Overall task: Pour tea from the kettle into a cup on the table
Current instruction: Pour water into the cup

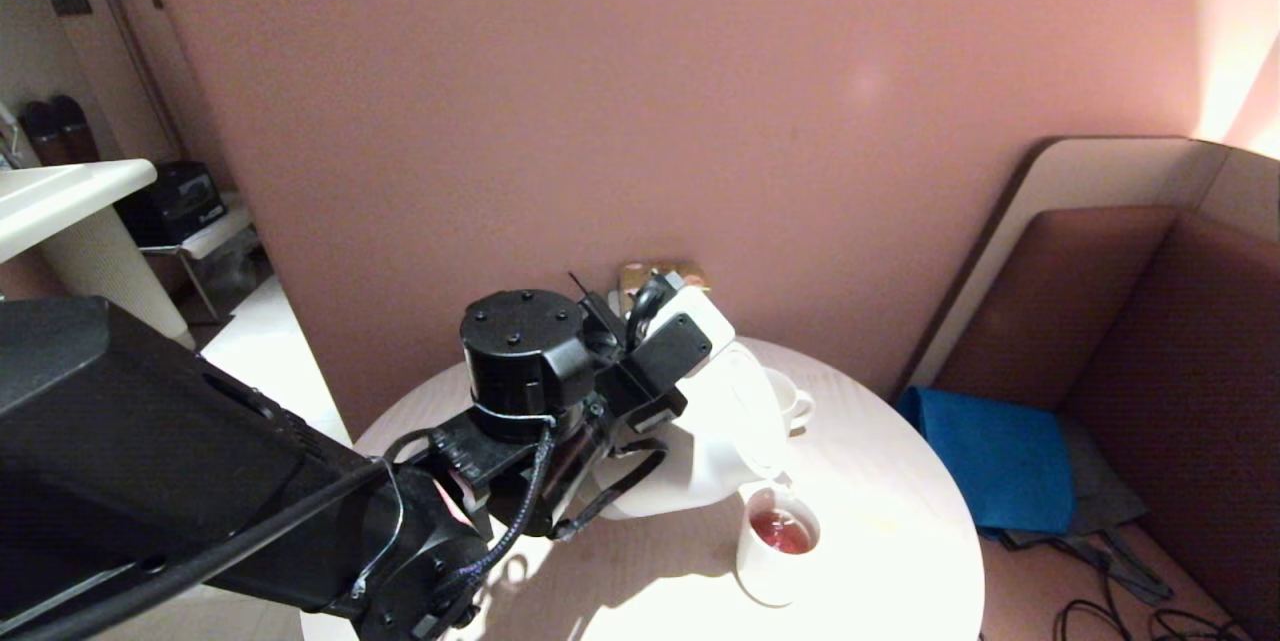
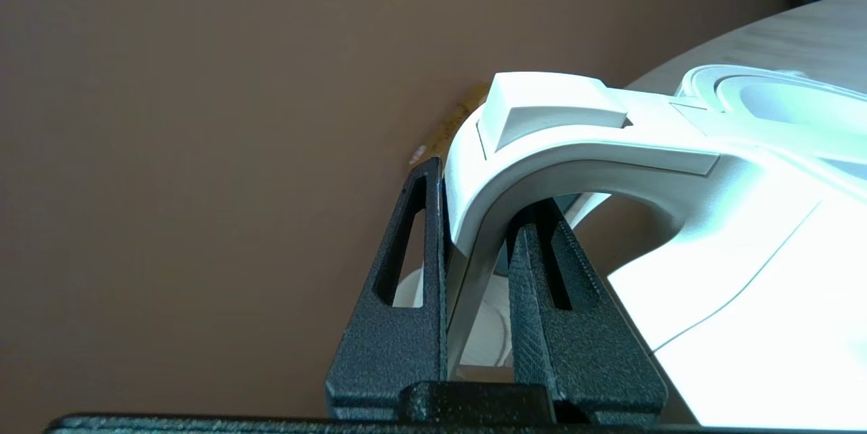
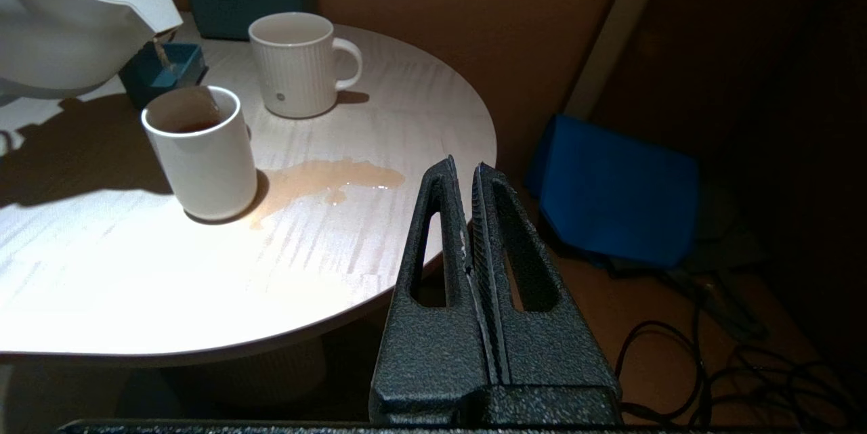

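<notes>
The pouring is under way. The left pincer [image 2: 477, 265] is squeezed tight on the loop handle of the kettle [image 1: 715, 441], one finger on each side of it. The kettle is lifted off the bench [image 1: 880, 481] and tipped forward, with its spout right above the cup [image 1: 775, 546]. A thin stream of tea [image 3: 161, 55] runs from the spout down into the cup.

The cup stands near the front of the bench. It already has reddish-brown tea in it, but it does not look full yet. So some pouring may be left. After that, the kettle has to be tipped back up and set down.

The kettle is big and off-white, with a flat round lid. The cup is small, plain and white, with smooth sides and no handle. A pale brown puddle [image 3: 325, 180] lies on the bench just beside the cup. A ribbed mug [image 3: 298, 65] with a handle stands behind the cup and looks empty.

The right pincer [image 3: 469, 183] is closed on nothing and hangs off to the side, past the bench edge.
</notes>
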Robot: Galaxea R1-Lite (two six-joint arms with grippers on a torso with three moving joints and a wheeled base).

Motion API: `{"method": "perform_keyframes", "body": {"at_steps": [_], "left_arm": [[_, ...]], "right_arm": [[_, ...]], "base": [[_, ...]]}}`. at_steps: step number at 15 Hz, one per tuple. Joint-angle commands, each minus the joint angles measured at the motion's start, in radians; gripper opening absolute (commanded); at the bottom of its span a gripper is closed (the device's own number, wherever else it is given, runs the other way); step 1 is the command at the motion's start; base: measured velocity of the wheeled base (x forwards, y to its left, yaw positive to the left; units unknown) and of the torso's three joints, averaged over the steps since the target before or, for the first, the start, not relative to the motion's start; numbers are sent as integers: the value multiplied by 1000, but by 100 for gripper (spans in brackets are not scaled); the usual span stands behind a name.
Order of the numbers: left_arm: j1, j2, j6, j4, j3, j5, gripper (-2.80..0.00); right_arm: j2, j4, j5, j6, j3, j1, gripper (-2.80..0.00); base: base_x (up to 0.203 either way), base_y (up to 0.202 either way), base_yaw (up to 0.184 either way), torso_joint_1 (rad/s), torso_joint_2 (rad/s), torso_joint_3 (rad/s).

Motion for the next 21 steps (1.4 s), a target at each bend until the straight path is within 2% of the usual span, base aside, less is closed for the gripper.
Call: {"method": "perform_keyframes", "body": {"at_steps": [1, 21], "left_arm": [[-3, -2, 17, -8, 0, 2, -280], [-23, 3, 132, -5, 0, 2, -280]], "right_arm": [[1, 0, 0, 0, 0, 0, -280], [1, 0, 0, 0, 0, 0, -280]], "base": [[0, 0, 0, 0, 0, 0], [0, 0, 0, 0, 0, 0]]}}
